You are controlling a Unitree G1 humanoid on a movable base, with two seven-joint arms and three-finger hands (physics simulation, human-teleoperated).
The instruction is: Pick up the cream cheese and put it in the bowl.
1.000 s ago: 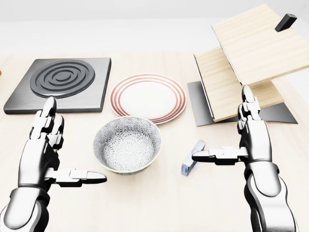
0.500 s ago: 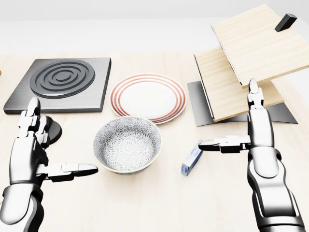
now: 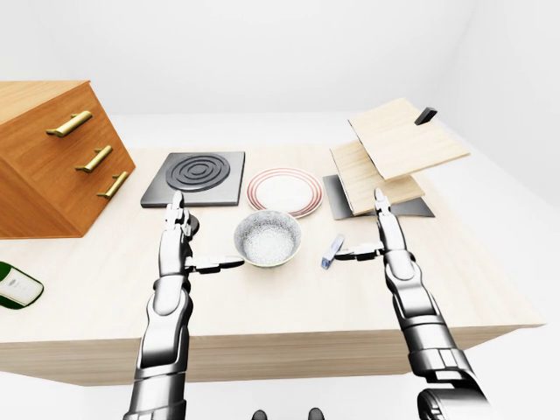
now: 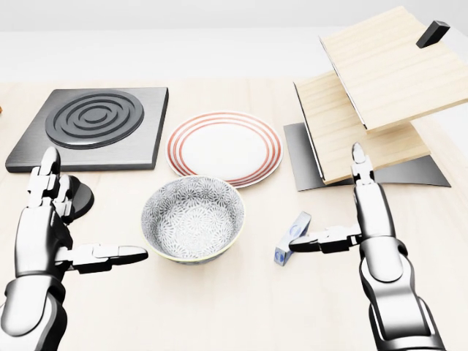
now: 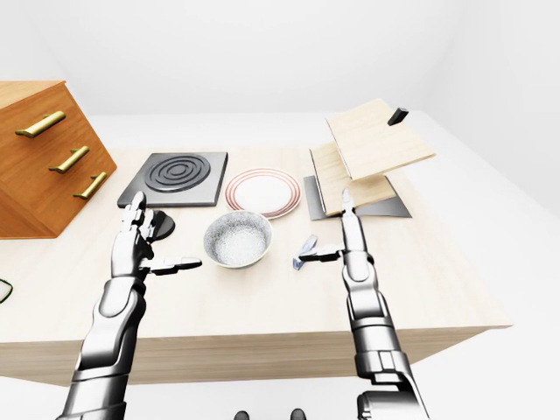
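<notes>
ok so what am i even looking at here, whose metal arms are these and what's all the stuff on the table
These are simulator renders from three cameras on a humanoid robot's head, looking out over its own two arms. The wide pictures are its left and right eyes; the closer one is a head camera.

On the wooden table lie a patterned bowl, a red-ringed plate, a dark stove plate, tilted wooden boards and a small cream cheese packet. A wooden drawer cabinet stands at the eye views' left.

The left hand and right hand both have open fingers. Nothing is held; a right-hand finger reaches the packet.
</notes>
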